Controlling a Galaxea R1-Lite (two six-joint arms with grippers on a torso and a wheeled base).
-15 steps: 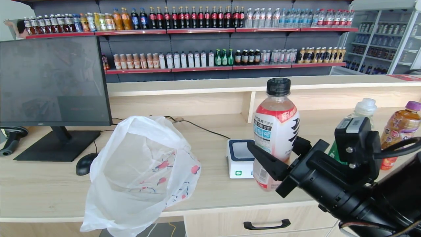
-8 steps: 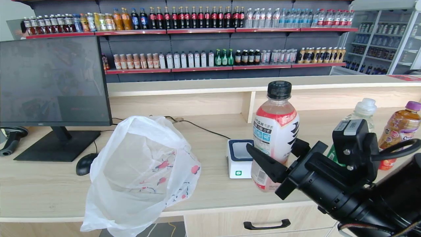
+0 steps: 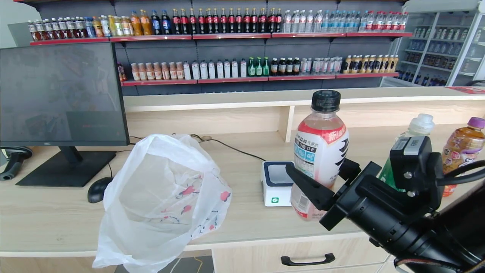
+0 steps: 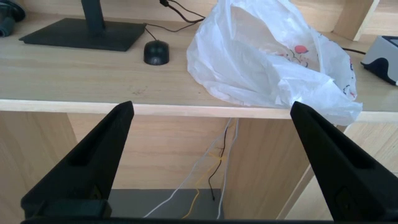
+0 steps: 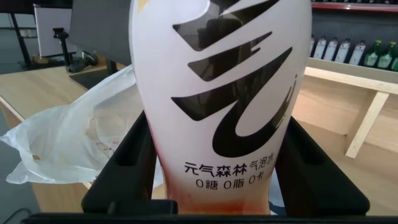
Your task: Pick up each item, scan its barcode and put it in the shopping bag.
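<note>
Now, the right gripper is clamping a black-capped pink-and-white plastic bottle.
Head view: it is holding the bottle upright just beside the small white box scanner, near the translucent white plastic shopping bag. Left wrist view: the left gripper is spreading wide apart, facing the bag. Right wrist view: black fingers are pressing both bottle sides.

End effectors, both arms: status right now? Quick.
Left end effector: open, holding nothing.
Right end effector: closed on the pink drink bottle, next to the scanner.
</note>
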